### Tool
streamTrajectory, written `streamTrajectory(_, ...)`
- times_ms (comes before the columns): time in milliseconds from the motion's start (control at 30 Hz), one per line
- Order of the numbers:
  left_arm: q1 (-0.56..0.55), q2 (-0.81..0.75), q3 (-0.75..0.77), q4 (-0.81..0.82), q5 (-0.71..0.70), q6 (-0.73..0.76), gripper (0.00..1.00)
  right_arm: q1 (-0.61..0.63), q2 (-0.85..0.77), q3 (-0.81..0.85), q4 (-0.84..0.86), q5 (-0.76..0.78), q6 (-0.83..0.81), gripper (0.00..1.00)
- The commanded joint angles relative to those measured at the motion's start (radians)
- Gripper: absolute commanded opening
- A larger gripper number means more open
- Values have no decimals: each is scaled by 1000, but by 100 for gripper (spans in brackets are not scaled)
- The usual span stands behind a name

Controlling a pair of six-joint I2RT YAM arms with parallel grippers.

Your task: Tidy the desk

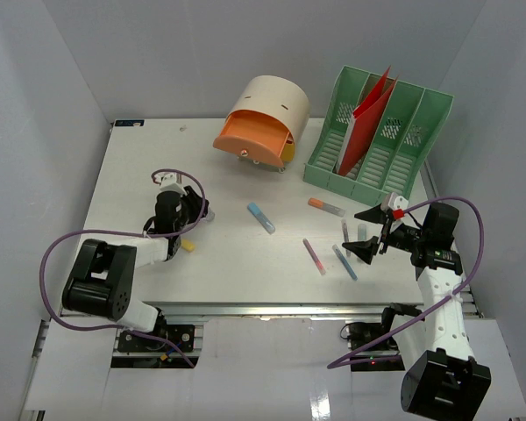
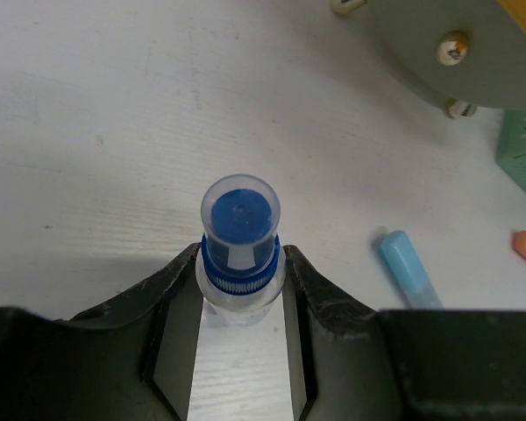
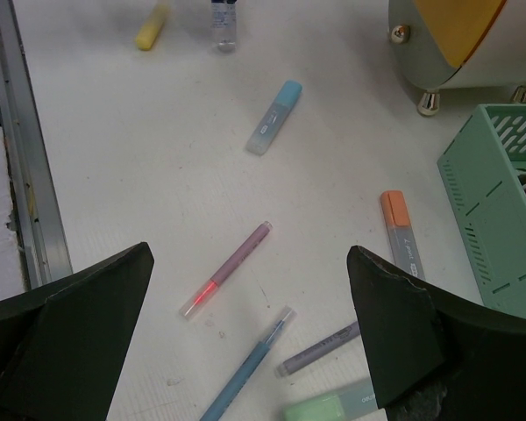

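The white desk (image 1: 140, 167) holds scattered stationery. My left gripper (image 1: 181, 210) at the desk's left is shut on a small clear bottle with a blue cap (image 2: 240, 250), which stands upright between the jaws. My right gripper (image 1: 365, 232) is open and empty above a cluster of pens: a pink pen (image 3: 228, 267), a blue pen (image 3: 245, 368), a purple pen (image 3: 320, 346) and a green highlighter (image 3: 329, 408). A blue highlighter (image 1: 261, 217) lies mid-desk. An orange highlighter (image 1: 325, 207) lies near the rack. A yellow item (image 1: 188, 247) lies near the left gripper.
A cream round drawer unit (image 1: 267, 101) with an open orange drawer stands at the back centre. A green slotted file rack (image 1: 394, 140) holding a red folder (image 1: 373, 101) stands at the back right. A metal rail (image 3: 22, 167) runs along the front edge.
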Motion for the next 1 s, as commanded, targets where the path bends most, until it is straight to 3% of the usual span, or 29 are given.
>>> streamTrajectory(0, 4, -157, 121, -162, 165, -150, 0, 4, -12, 31, 3, -33, -2, 98)
streamTrajectory(100, 11, -235, 209, -295, 303, -254, 0, 5, -12, 32, 0, -38, -2, 98)
streamTrajectory(300, 17, -280, 336, -314, 457, -489, 0, 4, -18, 34, -3, -43, -2, 98)
streamTrajectory(500, 16, -135, 508, -244, 510, -806, 0, 5, -22, 34, -2, -44, -1, 98)
streamTrajectory(767, -41, 160, 863, -321, 435, -859, 0, 4, -33, 35, -5, -39, 1, 98)
streamTrajectory(967, -74, 290, 1068, -417, 406, -803, 0, 4, -40, 34, -6, -41, 3, 98)
